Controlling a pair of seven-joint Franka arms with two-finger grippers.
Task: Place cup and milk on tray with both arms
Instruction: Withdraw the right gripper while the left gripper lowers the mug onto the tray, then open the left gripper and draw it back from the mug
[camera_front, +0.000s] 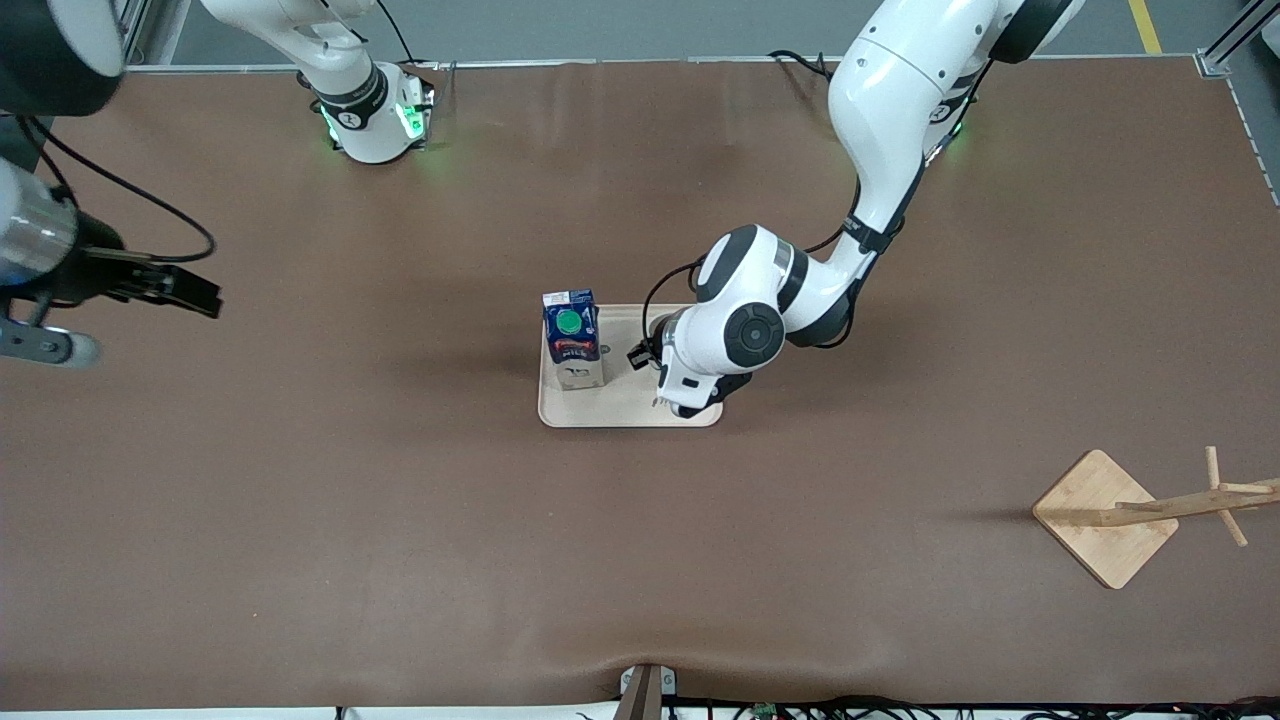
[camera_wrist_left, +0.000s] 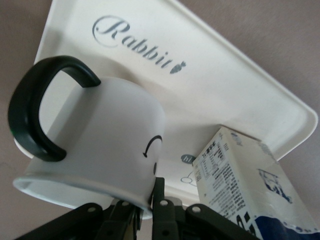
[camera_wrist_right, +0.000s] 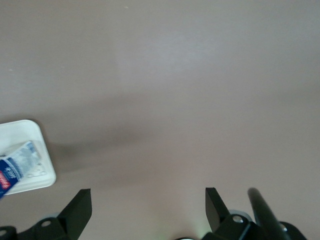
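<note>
Left gripper (camera_wrist_left: 145, 212) clamps white smiley mug (camera_wrist_left: 95, 145) over cream tray (camera_front: 625, 405), beside blue milk carton (camera_front: 572, 340); right gripper (camera_wrist_right: 147, 200) moves, fingers apart, over bare table.

The left end effector (camera_front: 688, 398) and the cup (camera_wrist_left: 90, 145) were hidden under the left arm in the front view. The left wrist view cut off the milk (camera_wrist_left: 250, 190) and part of the tray (camera_wrist_left: 210, 80). The wooden stand (camera_front: 1150, 512) ran off the front view's edge near the tabletop's corner.
</note>
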